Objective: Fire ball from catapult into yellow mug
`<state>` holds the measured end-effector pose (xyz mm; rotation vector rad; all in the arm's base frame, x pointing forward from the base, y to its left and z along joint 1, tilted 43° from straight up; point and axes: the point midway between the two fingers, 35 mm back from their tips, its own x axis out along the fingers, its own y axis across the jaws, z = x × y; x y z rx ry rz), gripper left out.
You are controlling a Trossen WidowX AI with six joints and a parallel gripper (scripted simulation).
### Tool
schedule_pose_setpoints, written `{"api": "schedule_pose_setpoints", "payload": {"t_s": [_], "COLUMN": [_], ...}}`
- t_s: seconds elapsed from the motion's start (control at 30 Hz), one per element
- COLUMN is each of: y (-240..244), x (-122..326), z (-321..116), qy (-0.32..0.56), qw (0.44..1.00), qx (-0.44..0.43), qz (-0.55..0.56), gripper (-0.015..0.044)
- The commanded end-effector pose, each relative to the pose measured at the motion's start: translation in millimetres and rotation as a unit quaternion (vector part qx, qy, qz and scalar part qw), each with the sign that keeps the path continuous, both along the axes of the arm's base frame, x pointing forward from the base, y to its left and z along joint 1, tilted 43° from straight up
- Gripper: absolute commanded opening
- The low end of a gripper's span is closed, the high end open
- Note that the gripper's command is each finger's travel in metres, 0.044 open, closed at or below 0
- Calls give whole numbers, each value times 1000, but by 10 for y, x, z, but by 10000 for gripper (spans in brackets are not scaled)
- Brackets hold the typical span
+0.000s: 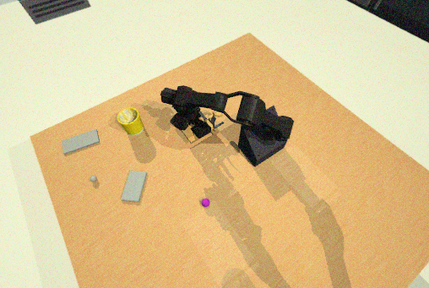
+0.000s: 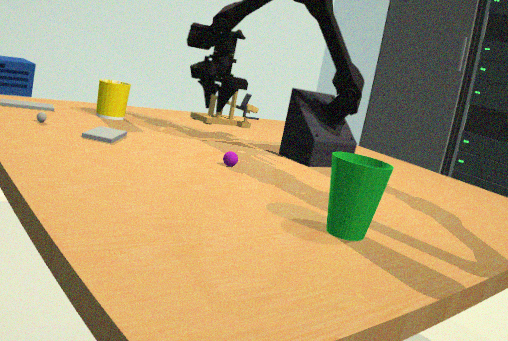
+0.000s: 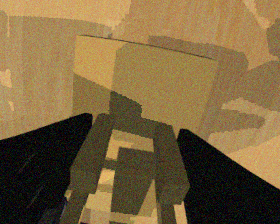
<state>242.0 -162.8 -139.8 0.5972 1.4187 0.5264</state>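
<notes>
The catapult [image 1: 194,139] [image 2: 233,121] [image 3: 166,85] is a tan base with uprights, held a little off the table in front of the arm's base. My gripper [image 1: 190,127] [image 2: 214,108] [image 3: 135,128] points down over it and is shut on its upright frame, with one finger on each side. The yellow mug [image 1: 133,126] [image 2: 112,99] stands upright, beyond the catapult from the arm's base. A purple ball [image 1: 205,203] [image 2: 230,159] lies on the table, apart from the catapult and gripper. The catapult's throwing end is partly hidden in the top view.
A small grey ball [image 1: 93,179] [image 2: 41,117] lies near two flat grey blocks, one nearer [image 1: 134,186] [image 2: 104,134] and one farther [image 1: 80,142] [image 2: 27,105]. A green cup [image 2: 357,199] stands toward the near right corner in the exterior view.
</notes>
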Motion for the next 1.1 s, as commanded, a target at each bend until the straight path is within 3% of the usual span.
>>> {"api": "schedule_pose_setpoints", "payload": {"t_s": [0.0, 0.63, 1.07], "y": [-39, -127, -165], "x": [-10, -37, -73], "z": [44, -69, -120], "qy": [32, 240, 247], "qw": [999, 932, 928], "qx": [0, 29, 29], "qz": [-32, -269, -277], "gripper": [0, 0, 0]}}
